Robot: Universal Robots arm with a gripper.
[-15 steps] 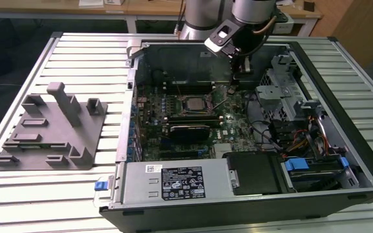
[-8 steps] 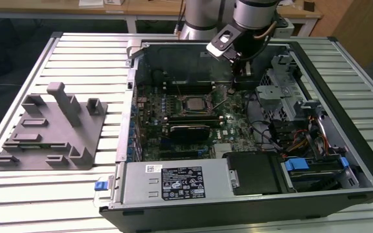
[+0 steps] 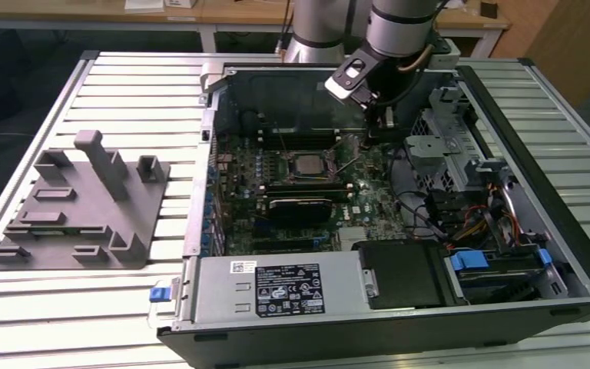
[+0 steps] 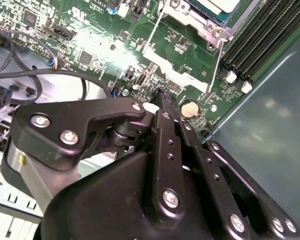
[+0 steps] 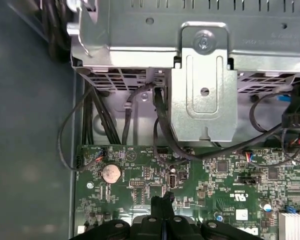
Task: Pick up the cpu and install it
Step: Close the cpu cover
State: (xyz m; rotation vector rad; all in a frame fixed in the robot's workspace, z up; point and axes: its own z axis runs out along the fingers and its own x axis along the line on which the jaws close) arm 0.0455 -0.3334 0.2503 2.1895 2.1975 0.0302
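Cpu [image 3: 303,163] seated on motherboard [image 3: 365,196] inside open computer case [image 3: 377,334]; tool [image 5: 162,201] clenched, empty, just above board.

The gripper [image 3: 379,131] hangs inside the computer case [image 3: 274,96], just above the circuit board [image 3: 367,184]. The cpu [image 3: 304,163] sits in its socket on the board, near the gripper, toward the exterior view's left. A coin battery [image 5: 110,173] lies near the fingertips. A metal cage [image 3: 444,146] stands just beside the gripper on the other side.
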